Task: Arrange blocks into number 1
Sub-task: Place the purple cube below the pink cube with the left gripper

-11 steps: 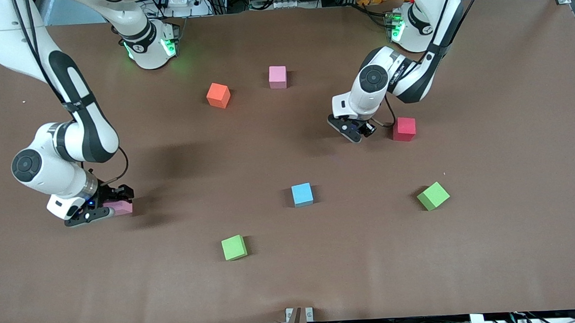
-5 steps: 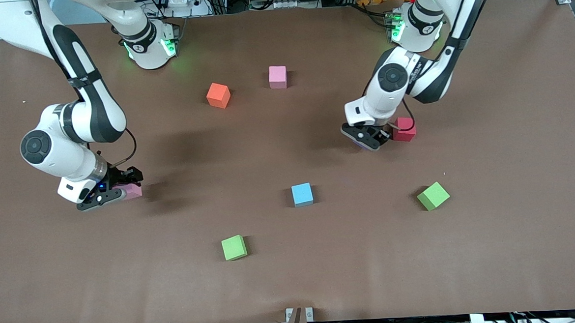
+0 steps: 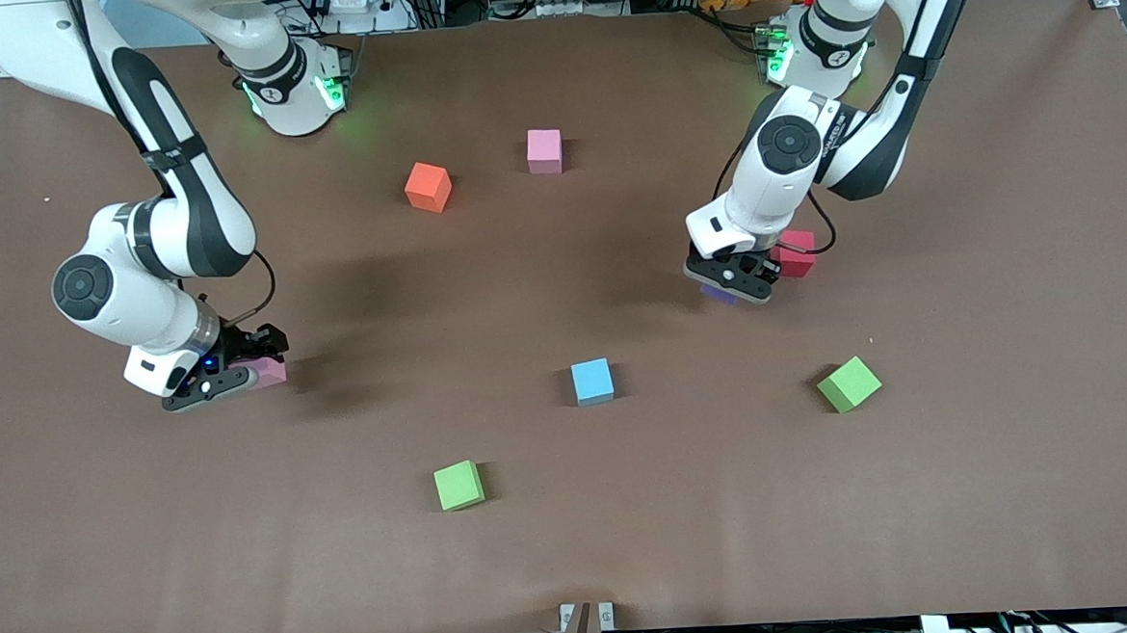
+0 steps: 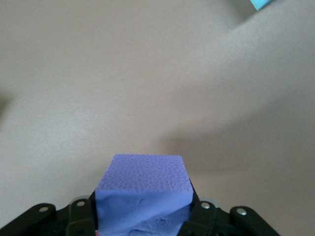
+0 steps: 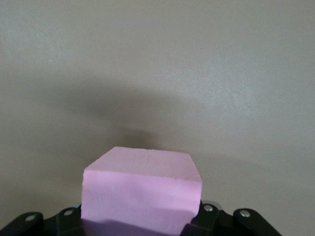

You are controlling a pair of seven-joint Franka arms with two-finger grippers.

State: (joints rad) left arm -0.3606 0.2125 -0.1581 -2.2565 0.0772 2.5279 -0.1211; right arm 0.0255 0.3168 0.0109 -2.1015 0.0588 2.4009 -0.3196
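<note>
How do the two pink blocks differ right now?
One pink block sits clamped in the right gripper, up off the table toward the right arm's end; the other pink block rests free on the table beside the orange block. The held one is largely hidden by the gripper in the front view; the free one shows whole. Both are plain pink cubes of matching size.

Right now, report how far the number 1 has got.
Nothing is lined up yet. In hand: left gripper holds the purple block, right gripper a pink block. Left: orange, other pink, red, blue and both green blocks lie scattered.
</note>
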